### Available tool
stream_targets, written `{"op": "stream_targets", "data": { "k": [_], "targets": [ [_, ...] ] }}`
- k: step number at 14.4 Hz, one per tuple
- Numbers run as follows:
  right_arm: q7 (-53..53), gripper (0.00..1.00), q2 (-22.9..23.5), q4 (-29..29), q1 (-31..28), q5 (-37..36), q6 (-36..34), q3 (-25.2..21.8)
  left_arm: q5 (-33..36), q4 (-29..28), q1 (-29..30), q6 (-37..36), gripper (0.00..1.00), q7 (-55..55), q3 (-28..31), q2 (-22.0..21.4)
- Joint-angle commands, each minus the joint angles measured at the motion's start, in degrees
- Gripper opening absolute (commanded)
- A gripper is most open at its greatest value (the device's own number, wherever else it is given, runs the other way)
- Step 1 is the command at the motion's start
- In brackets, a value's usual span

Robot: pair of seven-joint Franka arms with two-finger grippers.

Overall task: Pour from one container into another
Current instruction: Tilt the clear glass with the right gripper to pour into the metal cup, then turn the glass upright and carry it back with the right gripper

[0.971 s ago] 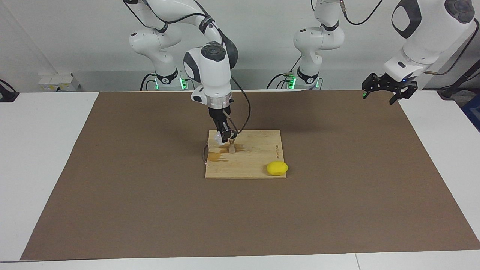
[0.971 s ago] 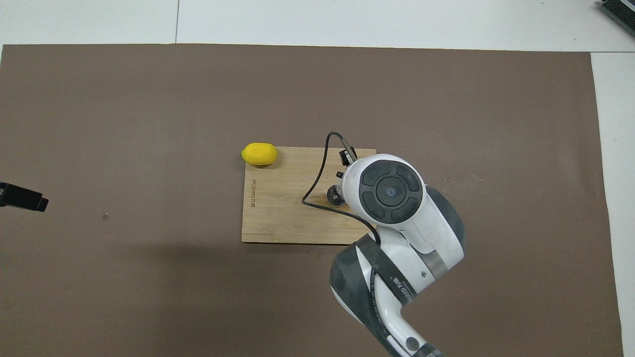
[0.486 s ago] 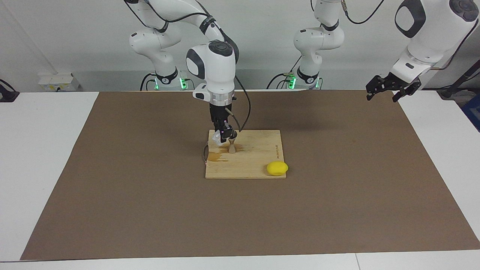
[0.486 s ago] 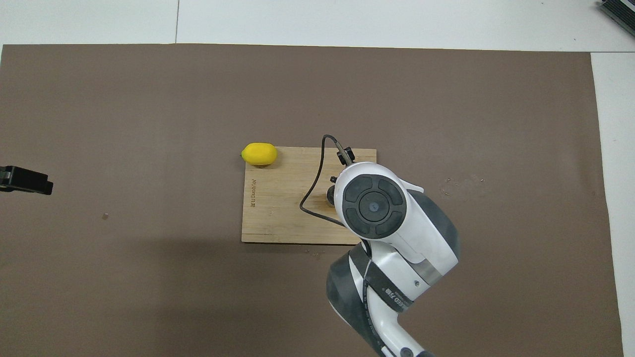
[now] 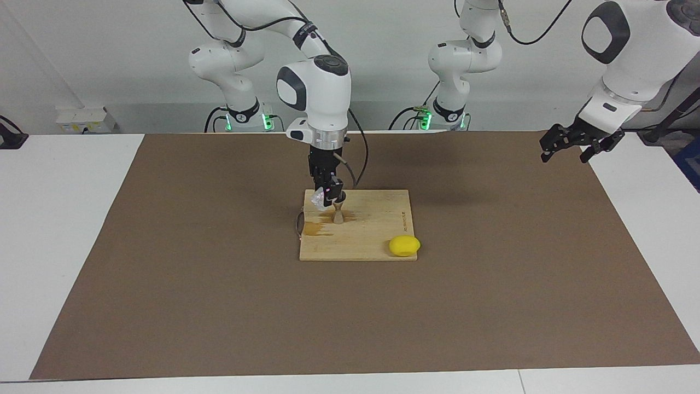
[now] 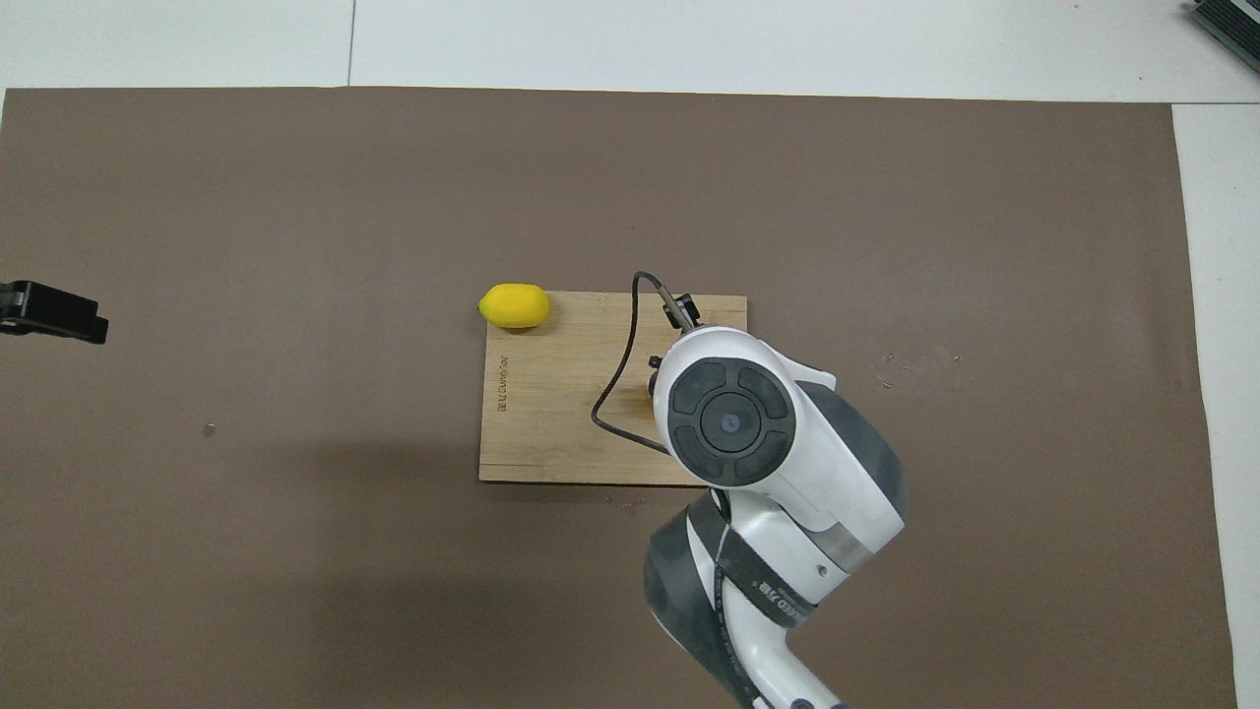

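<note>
On the wooden board [image 5: 377, 230] stands the grey metal jigger [image 5: 338, 215], upright. Just above its mouth my right gripper [image 5: 327, 195] hangs, shut on the clear glass tumbler [image 5: 316, 198], which is tilted toward the jigger on the side of the right arm's end of the table. In the overhead view the right arm's wrist [image 6: 730, 421] covers both the glass and the jigger. My left gripper [image 5: 573, 144] waits open and empty in the air over the brown mat's edge at the left arm's end, and it also shows in the overhead view [image 6: 51, 313].
A yellow lemon [image 5: 404, 245] lies at the board's corner farthest from the robots, toward the left arm's end. A dark wet stain [image 5: 317, 227] marks the board beside the jigger. A brown mat [image 5: 492, 295] covers the white table.
The right arm's wrist has swung more upright above the board, with the glass staying by the jigger's mouth. The left gripper has drifted away from the robots.
</note>
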Motion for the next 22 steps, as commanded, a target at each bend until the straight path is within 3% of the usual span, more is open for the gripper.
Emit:
{"op": "stream_targets", "data": {
  "k": [1, 15, 22],
  "targets": [
    [2.07, 0.02, -0.86, -0.6, -1.04, 2.66, -0.14, 0.45, -0.45, 1.04, -0.7, -2.08, 1.0, -6.22, 0.18, 0.31],
    [-4.25, 0.0, -0.24, -1.03, -7.27, 23.06, -0.14, 0.37, -0.36, -0.55, -0.7, -1.9, 1.0, -8.71, -0.35, -1.45],
    [-14.36, 0.0, -0.16, -5.07, -19.83, 45.72, 0.38, 0.28, -0.36, -0.55, -0.7, -1.9, 1.0, -8.88, -0.35, -1.45]
  ]
}}
